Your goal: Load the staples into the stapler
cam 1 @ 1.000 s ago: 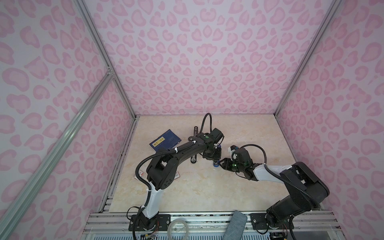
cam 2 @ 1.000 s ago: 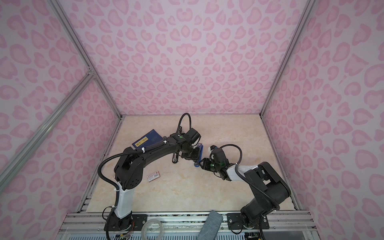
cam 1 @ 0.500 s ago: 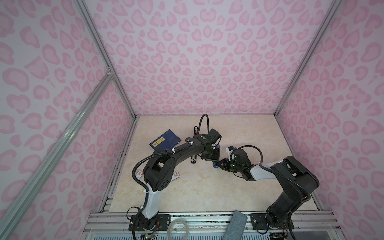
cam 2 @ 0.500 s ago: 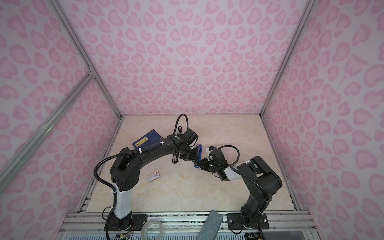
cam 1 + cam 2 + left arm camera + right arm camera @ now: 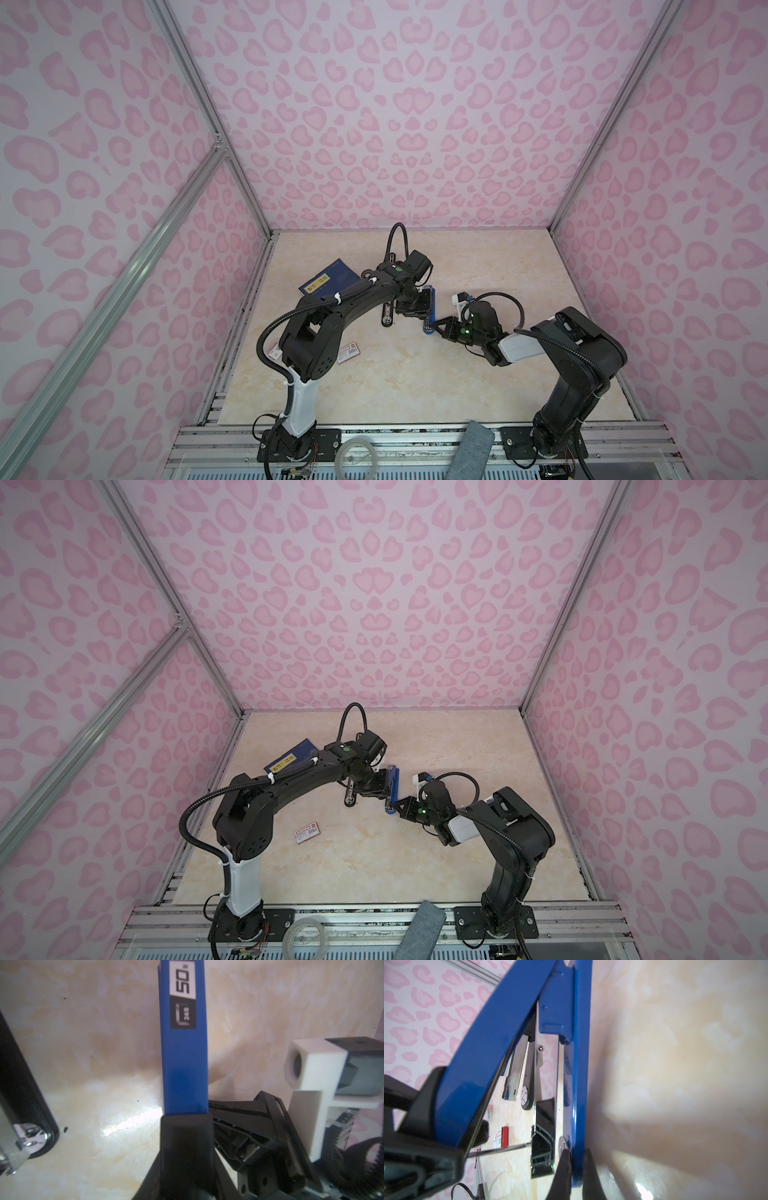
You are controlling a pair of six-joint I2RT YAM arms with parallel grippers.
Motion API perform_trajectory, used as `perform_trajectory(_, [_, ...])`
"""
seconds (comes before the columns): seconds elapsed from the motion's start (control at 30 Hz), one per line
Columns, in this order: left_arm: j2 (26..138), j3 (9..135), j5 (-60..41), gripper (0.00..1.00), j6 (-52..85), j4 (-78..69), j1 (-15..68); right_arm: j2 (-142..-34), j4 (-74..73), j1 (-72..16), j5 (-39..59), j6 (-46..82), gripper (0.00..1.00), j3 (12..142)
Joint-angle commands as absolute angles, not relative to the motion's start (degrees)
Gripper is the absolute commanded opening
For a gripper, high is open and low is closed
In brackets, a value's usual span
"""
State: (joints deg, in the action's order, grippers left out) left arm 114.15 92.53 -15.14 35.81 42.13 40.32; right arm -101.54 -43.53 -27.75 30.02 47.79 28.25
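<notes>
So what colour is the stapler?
The stapler is bright blue, with a black-and-white label; clearest in the left wrist view.

Pink heart-patterned walls [image 5: 395,124] on three sides, silver metal corner rails [image 5: 193,83], glossy beige marble-look floor [image 5: 415,374], soft glare.

Bright even light; glare on table [image 5: 128,1124]; wrist close-ups blurred.

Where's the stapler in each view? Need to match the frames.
Top view: stapler just below centre, slightly right.
Top view: just below centre.
Left wrist: blue bar through the middle of the frame.
Right wrist: blue V filling the left half of the frame.
Landmark: black bar with a chrome rivet, beside the stapler in all four.
</notes>
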Motion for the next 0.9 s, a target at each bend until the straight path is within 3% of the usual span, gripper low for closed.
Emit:
perform_trajectory(0.0, [114.7, 95.4, -14.4, 0.03, 34.0, 38.9, 39.5, -102.5, -36.3, -28.0, 30.3, 45.1, 0.0, 27.9])
perform_trajectory(0.87, [126.3, 119.5, -9.7, 0.03, 27.0, 53.0, 36.4, -106.7, -2.0, -29.2, 14.1, 35.8, 0.0, 39.1])
